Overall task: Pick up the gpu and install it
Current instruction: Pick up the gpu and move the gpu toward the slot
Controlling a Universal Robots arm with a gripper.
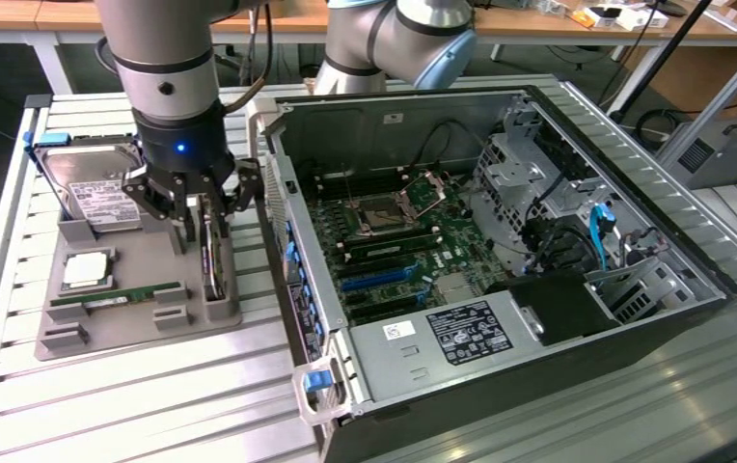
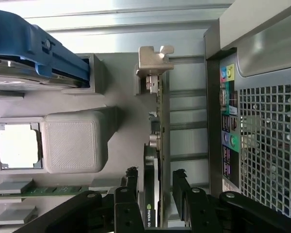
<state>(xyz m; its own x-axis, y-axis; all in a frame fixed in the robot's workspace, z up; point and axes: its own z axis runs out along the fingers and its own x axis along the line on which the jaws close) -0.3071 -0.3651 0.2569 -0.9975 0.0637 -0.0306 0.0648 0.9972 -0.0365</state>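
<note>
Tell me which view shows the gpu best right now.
The wrist view: the gpu runs edge-on, unobstructed, from its silver bracket to between the fingers of the open gripper. The exterior view shows the gpu standing on edge in the gray holder, its upper part hidden behind the gripper.

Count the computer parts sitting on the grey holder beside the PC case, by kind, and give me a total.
Hard drive: 1
CPU: 1
RAM stick: 1
gpu: 1, standing on edge
Total: 4 parts on the grey holder
</note>
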